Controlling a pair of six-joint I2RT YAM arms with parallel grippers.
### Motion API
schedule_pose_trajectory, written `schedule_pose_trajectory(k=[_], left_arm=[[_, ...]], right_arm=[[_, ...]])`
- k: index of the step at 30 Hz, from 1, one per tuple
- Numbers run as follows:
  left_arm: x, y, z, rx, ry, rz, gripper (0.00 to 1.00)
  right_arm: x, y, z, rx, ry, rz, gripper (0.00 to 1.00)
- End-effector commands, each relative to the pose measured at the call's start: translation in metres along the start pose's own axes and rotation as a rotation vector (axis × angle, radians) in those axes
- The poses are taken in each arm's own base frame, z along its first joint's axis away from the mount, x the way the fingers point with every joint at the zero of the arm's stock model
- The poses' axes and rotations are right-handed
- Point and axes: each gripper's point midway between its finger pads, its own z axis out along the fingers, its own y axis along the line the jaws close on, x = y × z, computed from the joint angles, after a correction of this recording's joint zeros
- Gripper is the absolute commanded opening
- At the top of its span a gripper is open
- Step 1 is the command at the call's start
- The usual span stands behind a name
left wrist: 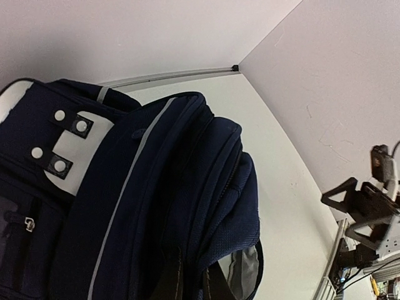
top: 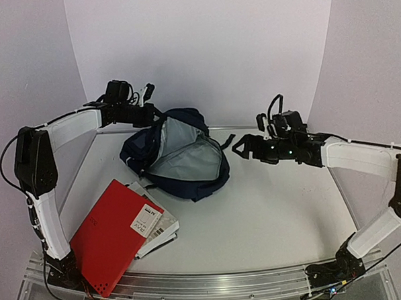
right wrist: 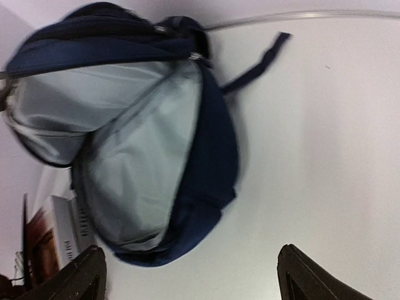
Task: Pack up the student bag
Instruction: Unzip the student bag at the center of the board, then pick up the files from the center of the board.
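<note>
1. While the white table [top: 278,220] fills the lower half of the overhead view, the student bag [top: 177,158] lies on it at upper centre. Its main compartment gapes toward the camera with the grey lining showing. Nothing is visible inside.
2. Bag reads as soft, floppy fabric. Judged light while unpacked, and likely to sag shut unless propped. Best hold is probably the stitched rim of the opening; the lining would bunch and slip.
3. Red book [top: 114,235] sits at lower left, lying partly over a small stack of white booklets [top: 159,227]. Both are just below-left of the bag's mouth.
4. Left gripper [top: 144,106], upper left, is clenched at the bag's raised back rim and appears to be pinching the fabric to keep the mouth up. Navy cloth fills the left wrist view, so the fingers themselves barely show.
5. Right gripper [top: 239,148], right of centre, is released and carries nothing. Its fingers spread wide at the bottom corners of the right wrist view. It is near the bag's right side, not touching.
6. Black strap [top: 225,140] trails from the bag toward the right gripper.
</note>
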Motion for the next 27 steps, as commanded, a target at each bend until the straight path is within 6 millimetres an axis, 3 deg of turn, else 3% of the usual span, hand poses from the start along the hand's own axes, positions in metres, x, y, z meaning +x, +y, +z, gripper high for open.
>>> schedule_pose_trajectory(k=[1, 5, 13, 20, 27], left_arm=[[-0.044, -0.036, -0.021, 0.104, -0.168, 0.080, 0.00], [-0.037, -0.038, -0.022, 0.114, -0.160, 0.060, 0.00], [-0.018, -0.041, -0.018, 0.116, -0.128, 0.048, 0.00], [-0.008, -0.048, -0.020, 0.115, -0.118, 0.051, 0.00], [-0.002, -0.054, -0.017, 0.122, -0.105, 0.057, 0.00]], right_arm=[[0.023, 0.076, -0.004, -0.216, 0.101, -0.028, 0.93], [0.066, 0.137, 0.013, -0.388, 0.242, -0.091, 0.90], [0.125, 0.221, 0.040, -0.613, 0.412, -0.166, 0.72], [0.151, 0.247, 0.057, -0.711, 0.499, -0.169, 0.67], [0.174, 0.257, 0.078, -0.737, 0.547, -0.177, 0.64]])
